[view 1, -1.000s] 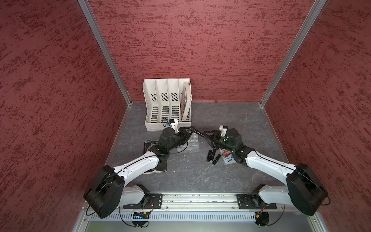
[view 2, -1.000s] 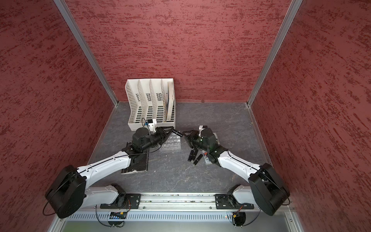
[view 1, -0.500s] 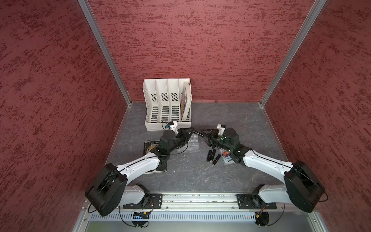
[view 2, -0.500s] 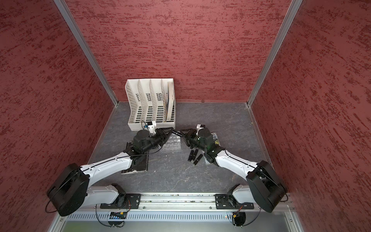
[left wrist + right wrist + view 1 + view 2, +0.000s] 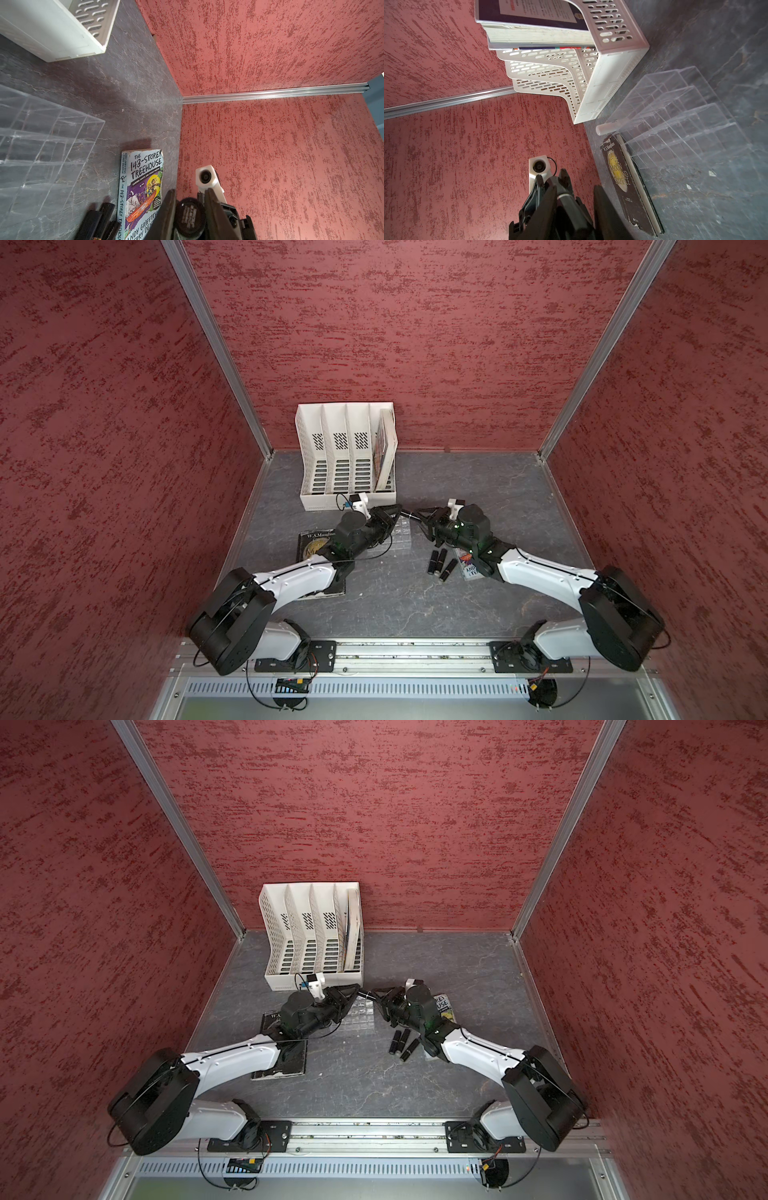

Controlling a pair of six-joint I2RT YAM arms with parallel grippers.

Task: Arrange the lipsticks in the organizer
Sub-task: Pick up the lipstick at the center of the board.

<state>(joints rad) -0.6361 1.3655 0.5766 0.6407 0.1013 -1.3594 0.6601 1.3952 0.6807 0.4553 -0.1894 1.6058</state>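
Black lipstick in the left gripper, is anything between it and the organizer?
Nothing visible does. The black lipstick, shut in the left gripper, hangs above the far side of the organizer, which looks empty but for a white lipstick in its back left slot.

In both top views the left arm covers most of the dark Maugham book point(image 5: 312, 542) and the left side of the clear organizer point(image 5: 402, 538). The right arm hides much of the Treehouse book point(image 5: 468, 566). The black lipstick point(image 5: 409, 514) between the left gripper point(image 5: 397, 512) and the right gripper point(image 5: 420, 517) is too small there to tell which pads touch it. In the left wrist view the picture's edge cuts off the loose black lipsticks point(image 5: 97, 222) and the organizer. In the right wrist view the black lipstick's near end runs out of frame, and the white lipstick point(image 5: 609, 126) stands in the organizer's back left slot.
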